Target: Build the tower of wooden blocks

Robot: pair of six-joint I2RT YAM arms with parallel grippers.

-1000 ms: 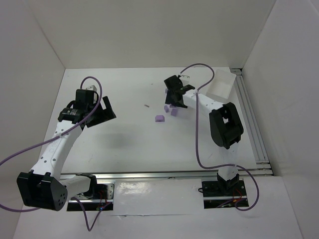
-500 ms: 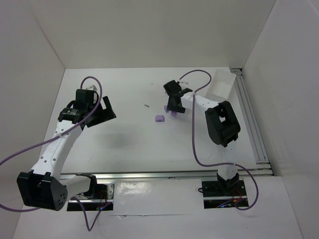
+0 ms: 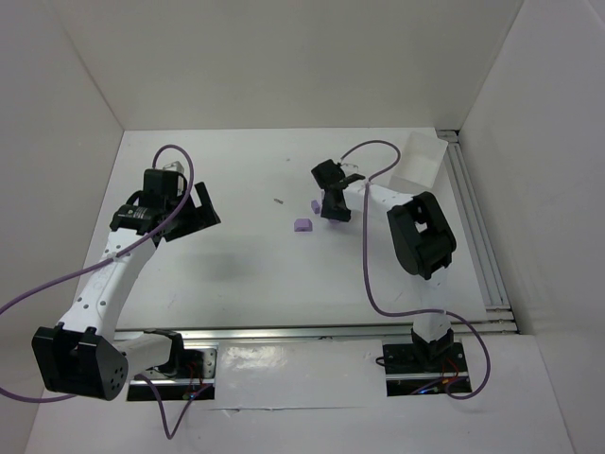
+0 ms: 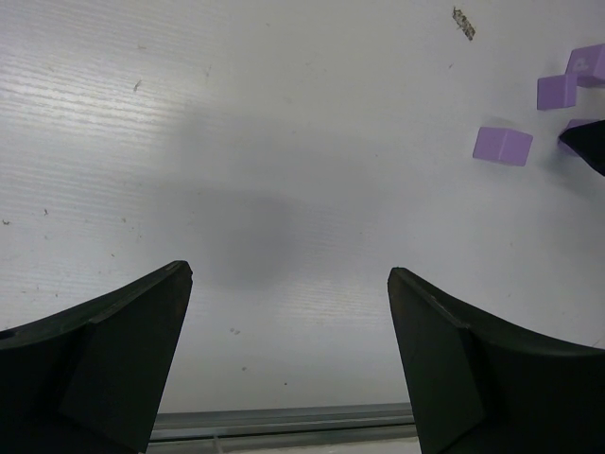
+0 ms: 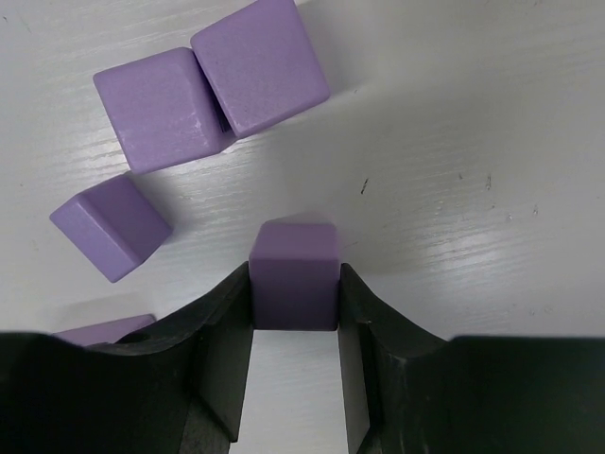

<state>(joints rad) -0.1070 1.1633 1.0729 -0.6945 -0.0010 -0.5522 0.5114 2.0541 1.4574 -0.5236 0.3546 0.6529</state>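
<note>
Snugly between the right jaws, one lilac cube point(image 5: 294, 274).

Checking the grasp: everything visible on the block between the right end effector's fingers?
The lilac cube, wood-like with crisp edges, sits between the black fingers of the right end effector, both pressed on its opposite sides. No other block touches it. It still rests on the white table and is not lifted.

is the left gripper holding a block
No, the left gripper hangs wide open above the table with nothing between its fingers.
</note>
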